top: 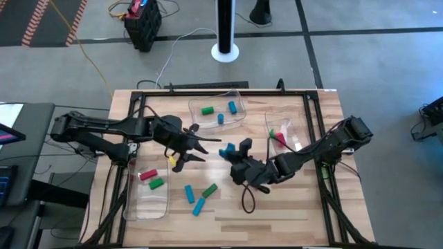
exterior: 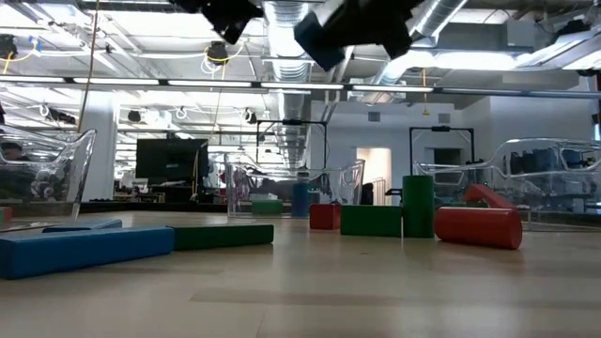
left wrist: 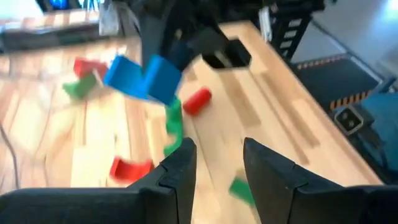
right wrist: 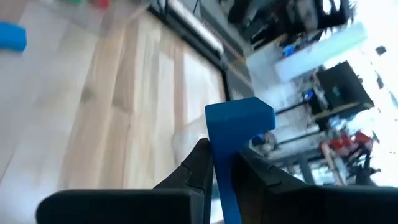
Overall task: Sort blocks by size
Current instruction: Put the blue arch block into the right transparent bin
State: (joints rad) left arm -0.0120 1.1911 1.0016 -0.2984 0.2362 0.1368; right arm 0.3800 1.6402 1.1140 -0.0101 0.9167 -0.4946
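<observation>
Near the middle of the frame, above the worktop (top: 277, 207), the right hand (top: 230, 153) pinches a blue block (right wrist: 239, 140), which looks light, hard and smooth, by its flat sides, while the left hand (top: 194, 142) waits open beside it.

I see my table (top: 277, 207) from straight overhead, whole. A second camera sits at board level, close behind the blocks (exterior: 371, 220), facing the room. My wrist cameras look past my fingers; both share the blue block (right wrist: 239, 134) with the overhead.
</observation>
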